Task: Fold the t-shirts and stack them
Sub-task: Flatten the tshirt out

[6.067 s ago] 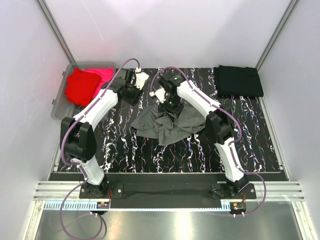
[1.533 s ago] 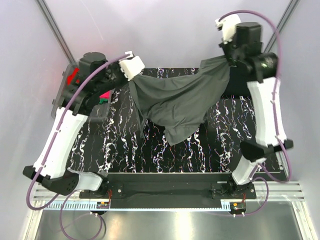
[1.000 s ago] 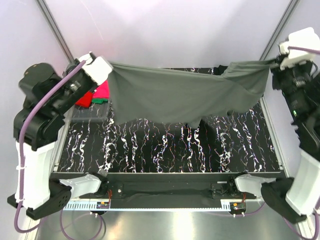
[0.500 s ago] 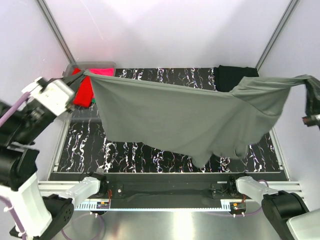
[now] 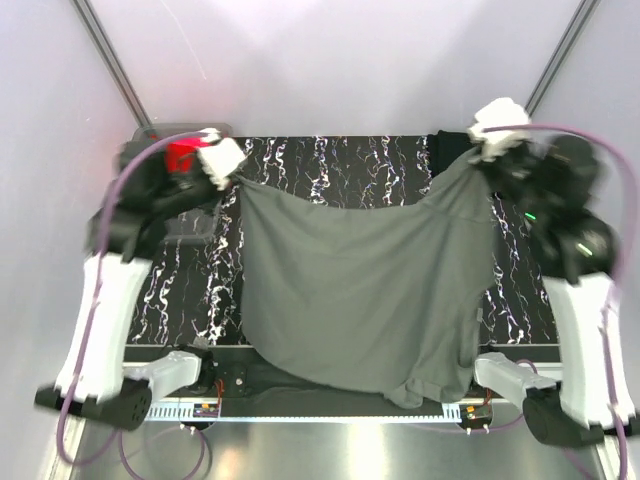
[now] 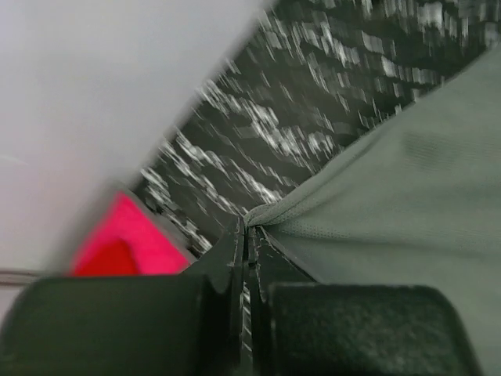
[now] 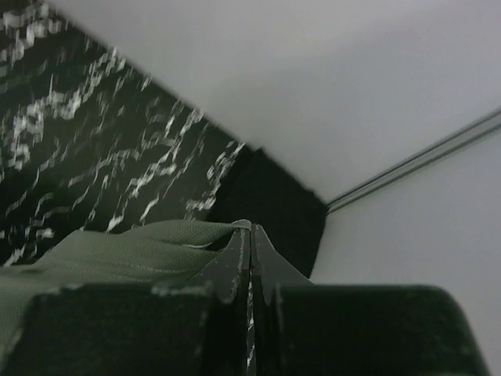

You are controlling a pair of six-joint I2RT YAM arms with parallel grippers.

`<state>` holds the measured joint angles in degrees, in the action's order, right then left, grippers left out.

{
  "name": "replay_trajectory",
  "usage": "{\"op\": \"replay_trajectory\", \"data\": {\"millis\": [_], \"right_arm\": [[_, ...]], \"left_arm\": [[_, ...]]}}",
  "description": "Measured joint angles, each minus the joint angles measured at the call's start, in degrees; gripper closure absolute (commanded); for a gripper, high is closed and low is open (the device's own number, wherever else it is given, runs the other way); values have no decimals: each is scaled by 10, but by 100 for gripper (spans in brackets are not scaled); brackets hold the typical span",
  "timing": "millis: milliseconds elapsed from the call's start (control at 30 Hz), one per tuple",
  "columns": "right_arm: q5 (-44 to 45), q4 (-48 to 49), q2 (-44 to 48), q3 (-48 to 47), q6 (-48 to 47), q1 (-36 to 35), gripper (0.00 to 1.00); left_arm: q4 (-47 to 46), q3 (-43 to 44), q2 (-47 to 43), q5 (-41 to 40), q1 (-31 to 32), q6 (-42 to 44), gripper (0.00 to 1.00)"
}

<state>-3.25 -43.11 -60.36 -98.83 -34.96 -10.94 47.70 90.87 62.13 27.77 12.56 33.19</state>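
Hanging grey tee (image 5: 350, 290), corners prob in L fingers (image 6: 230, 265), R fingers (image 7: 233, 266).

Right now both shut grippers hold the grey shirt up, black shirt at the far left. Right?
No: the black shirt lies at the far right, per the right wrist view. Left gripper and right gripper, both shut, do hold the grey shirt up.

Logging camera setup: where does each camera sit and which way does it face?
Top external: above and behind the bases, looking down on the table; both arms show, left gripper and right gripper holding the dark grey t-shirt spread.
Left wrist: on the left arm, looking along the shut left gripper at the shirt's corner and red-pink cloth.
Right wrist: likewise, shut right gripper before the black t-shirt.
Shared: the grey shirt and table.
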Motion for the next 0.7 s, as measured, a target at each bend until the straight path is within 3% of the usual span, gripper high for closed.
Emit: {"op": "replay_trajectory", "data": {"millis": [167,300,400,700], "right_arm": [[-5,94,-87,168,-25,1,100],[4,172,-202,195,-39,1,100],[21,226,-292,168,-45,3,100],[54,316,-532,-42,-49,10,100]], "left_arm": [[-12,-85,123,-23,-1,33,100],[-54,-84,245,-48,-10,45,100],[-76,-56,322,-61,-19,46,100],[-135,57,479,-77,-26,57,100]]}}
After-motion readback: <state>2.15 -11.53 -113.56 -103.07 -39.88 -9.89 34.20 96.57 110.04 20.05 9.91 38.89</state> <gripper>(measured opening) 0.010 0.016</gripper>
